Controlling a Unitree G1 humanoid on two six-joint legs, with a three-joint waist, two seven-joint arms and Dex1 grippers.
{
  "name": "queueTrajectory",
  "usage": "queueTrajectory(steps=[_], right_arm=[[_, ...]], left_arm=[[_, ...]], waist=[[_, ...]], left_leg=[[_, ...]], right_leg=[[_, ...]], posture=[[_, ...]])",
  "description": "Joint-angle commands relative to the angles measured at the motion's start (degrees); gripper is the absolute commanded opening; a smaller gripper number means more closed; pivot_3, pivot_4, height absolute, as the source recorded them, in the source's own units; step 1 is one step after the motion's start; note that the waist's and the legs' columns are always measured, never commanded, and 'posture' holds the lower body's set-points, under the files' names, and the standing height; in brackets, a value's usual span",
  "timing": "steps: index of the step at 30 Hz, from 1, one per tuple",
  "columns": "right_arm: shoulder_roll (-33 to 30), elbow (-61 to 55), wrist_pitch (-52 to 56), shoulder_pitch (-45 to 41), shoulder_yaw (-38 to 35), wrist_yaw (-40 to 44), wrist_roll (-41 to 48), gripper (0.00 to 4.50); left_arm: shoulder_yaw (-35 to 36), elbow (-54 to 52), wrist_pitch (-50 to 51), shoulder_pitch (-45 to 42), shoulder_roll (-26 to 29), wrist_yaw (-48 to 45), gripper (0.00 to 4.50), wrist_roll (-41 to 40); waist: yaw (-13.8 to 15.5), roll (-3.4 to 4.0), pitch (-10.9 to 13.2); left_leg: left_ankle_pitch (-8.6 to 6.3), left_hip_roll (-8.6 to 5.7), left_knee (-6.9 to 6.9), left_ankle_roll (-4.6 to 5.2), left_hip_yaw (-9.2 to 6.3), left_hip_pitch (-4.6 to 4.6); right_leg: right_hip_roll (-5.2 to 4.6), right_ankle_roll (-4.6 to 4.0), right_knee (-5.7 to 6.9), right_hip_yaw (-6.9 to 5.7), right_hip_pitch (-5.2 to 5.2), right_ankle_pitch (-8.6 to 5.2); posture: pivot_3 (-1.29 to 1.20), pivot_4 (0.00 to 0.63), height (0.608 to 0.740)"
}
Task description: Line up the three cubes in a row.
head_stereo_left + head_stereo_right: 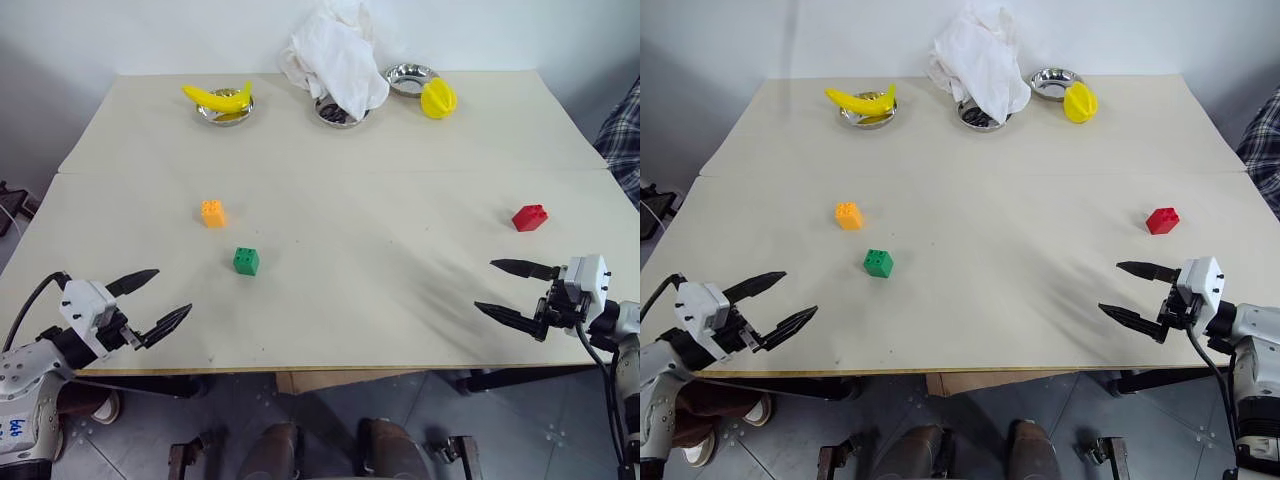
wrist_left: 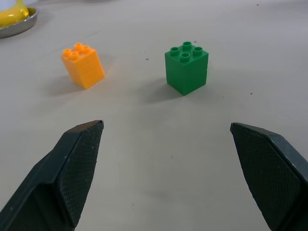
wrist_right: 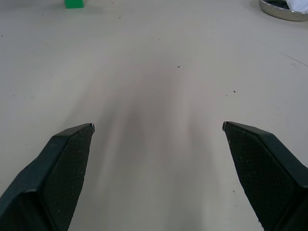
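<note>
Nothing was lined up yet: orange cube (image 1: 213, 213) and green cube (image 1: 246, 261) sat together at the counter's (image 1: 400, 180) nine o'clock, red cube (image 1: 529, 217) far off at three, both tools, left (image 1: 160, 301) and right (image 1: 508, 290), wide open and empty.

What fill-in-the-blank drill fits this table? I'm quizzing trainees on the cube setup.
1. The cube nearest the right gripper is ____.
2. The banana lies on a metal ____.
3. The orange cube has the ____ cube as its nearest neighbour.
4. Both grippers' jaws stand ____.

Missing: red; bowl; green; open
</note>
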Motion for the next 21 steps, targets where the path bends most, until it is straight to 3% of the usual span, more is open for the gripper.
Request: queueTrajectory(steps=[1,5,10,14,21], right_arm=[[-0.7,-0.6,-1.0,0.3,-1.8,-0.7,0.8,4.5],[-0.2,-0.7,-0.6,1.5,-6.0,-5.8,2.3,4.5],[0.9,-5.6,0.2,10.2,-15.6,-14.6,4.8,4.5],[5.6,-11.0,-0.5,18.8,-22.4,-24.4,5.1,4.5],[14.8,-18.9,-0.4,26.5,-26.7,-39.2,4.4,4.5]], left_arm=[[0.7,0.8,-0.9,-1.3,0.5,0.6,4.49,0.4],[-0.4,0.6,0.5,-2.4,0.8,-2.6,4.49,-2.0],[-7.3,-2.4,-0.4,-1.0,0.4,-9.6,4.49,-1.0],[-12.7,-6.9,5.0,-5.0,-1.2,-10.1,4.49,-4.2],[-14.6,-12.3,12.1,-9.0,-2.4,-8.9,4.49,-7.9]], waist=[[0.0,0.0,0.0],[0.1,0.0,0.0],[0.7,0.0,0.0],[1.4,0.0,0.0],[0.7,0.22,-0.1]], left_leg=[[0.0,0.0,0.0,0.0,0.0,0.0],[0.0,-0.01,0.02,0.0,0.01,0.0],[-0.02,-0.02,-0.09,0.01,-0.01,-0.01],[-0.03,0.0,-0.08,0.0,0.04,0.0],[0.0,0.08,-0.1,-0.04,0.29,0.12]], right_leg=[[0.0,0.0,0.0,0.0,0.0,0.0],[0.0,0.0,0.02,0.0,-0.01,0.0],[-0.02,0.0,0.15,0.0,-0.03,0.0],[0.01,0.0,-0.08,0.04,-0.01,0.0],[0.2,0.0,0.22,0.34,-0.03,0.0]], posture=[[0.0,0.15,0.74],[0.0,0.15,0.74],[0.0,0.15,0.74],[0.0,0.15,0.74],[0.0,0.15,0.74]])
